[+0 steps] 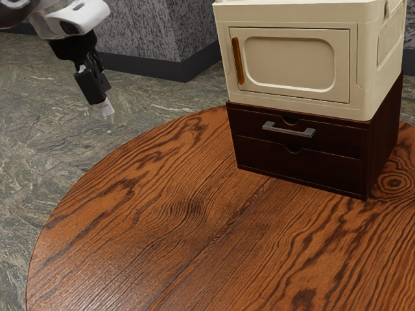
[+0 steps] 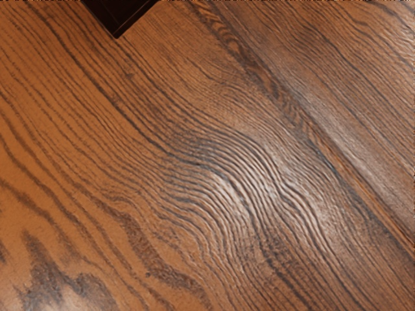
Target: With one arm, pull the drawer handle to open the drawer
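One step in hand, seemingly: approach across the near tabletop (image 1: pixel 181 227), gripper (image 1: pixel 106 108) raised at the exterior view's left — clenched or released, can't tell. Next, reach for the gray handle (image 1: pixel 286 131) on the shut upper drawer (image 1: pixel 251 124), far and right — then grip, pull.

The scene comprised one round table (image 1: pixel 162 214), one dark chest (image 1: pixel 382 139), one cream cabinet (image 1: pixel 292 14) and one gripper (image 1: pixel 104 107). The chest carried two drawer fronts (image 1: pixel 298 165) and one gray handle (image 1: pixel 288 131); the cabinet carried one door (image 1: pixel 292 61) and one amber handle (image 1: pixel 238 60). Handles totaled two.
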Motion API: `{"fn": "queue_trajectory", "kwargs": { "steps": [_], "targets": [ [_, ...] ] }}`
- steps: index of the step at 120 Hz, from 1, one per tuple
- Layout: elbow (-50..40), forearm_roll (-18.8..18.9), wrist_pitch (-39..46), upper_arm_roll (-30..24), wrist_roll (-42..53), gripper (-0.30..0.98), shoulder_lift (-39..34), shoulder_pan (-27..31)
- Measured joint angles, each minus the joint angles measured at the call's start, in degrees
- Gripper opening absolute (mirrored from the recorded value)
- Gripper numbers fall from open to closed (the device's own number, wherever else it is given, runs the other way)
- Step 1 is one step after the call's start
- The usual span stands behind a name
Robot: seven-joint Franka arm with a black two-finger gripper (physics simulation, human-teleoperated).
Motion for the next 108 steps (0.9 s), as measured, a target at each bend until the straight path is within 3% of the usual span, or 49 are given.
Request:
{"fn": "queue_trajectory", "kwargs": {
  "steps": [31,44,82,99,108],
  "targets": [
    [0.0,1.2,0.0,0.1,-0.8,0.68,0.7,-0.6],
    [-1.6,1.8,1.5,-1.0,3.8,0.68,0.3,0.8],
    [-30.8,2.4,20.2,-4.3,26.7,0.69,-15.6,-2.8],
    [-33.2,3.5,27.5,-4.2,33.5,0.69,-15.0,-7.8],
    [-33.0,2.1,30.2,-4.3,36.6,0.69,-12.9,-8.7]
  ]
}}
